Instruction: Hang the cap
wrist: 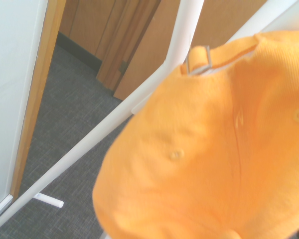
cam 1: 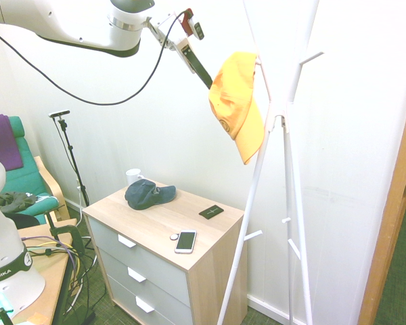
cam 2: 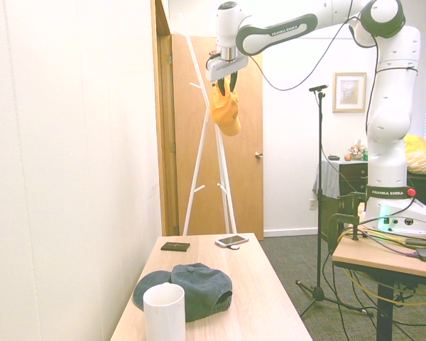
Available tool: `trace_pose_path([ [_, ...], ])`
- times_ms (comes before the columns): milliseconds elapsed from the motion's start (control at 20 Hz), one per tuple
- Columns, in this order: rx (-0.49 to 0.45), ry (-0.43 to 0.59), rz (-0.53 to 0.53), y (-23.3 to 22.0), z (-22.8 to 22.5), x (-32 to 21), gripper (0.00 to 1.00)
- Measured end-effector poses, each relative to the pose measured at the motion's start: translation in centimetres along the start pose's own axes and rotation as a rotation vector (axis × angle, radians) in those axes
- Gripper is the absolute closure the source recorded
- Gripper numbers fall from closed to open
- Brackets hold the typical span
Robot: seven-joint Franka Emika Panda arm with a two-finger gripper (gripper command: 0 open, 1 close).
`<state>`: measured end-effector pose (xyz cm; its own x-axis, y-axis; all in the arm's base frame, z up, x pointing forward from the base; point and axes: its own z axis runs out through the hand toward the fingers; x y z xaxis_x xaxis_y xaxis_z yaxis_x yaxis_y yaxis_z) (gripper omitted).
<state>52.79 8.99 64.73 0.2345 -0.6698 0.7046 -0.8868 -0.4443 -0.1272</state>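
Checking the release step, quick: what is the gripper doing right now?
Gripper: jaws open, holding nothing; the cap hangs on the coat stand, just beside the jaws.

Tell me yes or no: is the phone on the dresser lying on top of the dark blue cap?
No. The phone lies flat near the dresser's front edge, well apart from the dark blue cap toward the back.
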Motion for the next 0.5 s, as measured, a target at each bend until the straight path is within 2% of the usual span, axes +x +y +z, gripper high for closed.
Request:
trace_pose_path([
  [200,0.008,-0.024,-0.003,-0.1,0.2,-0.7,0.00],
  [500,0.059,-0.204,-0.039,-0.7,-0.6,-4.3,0.00],
])
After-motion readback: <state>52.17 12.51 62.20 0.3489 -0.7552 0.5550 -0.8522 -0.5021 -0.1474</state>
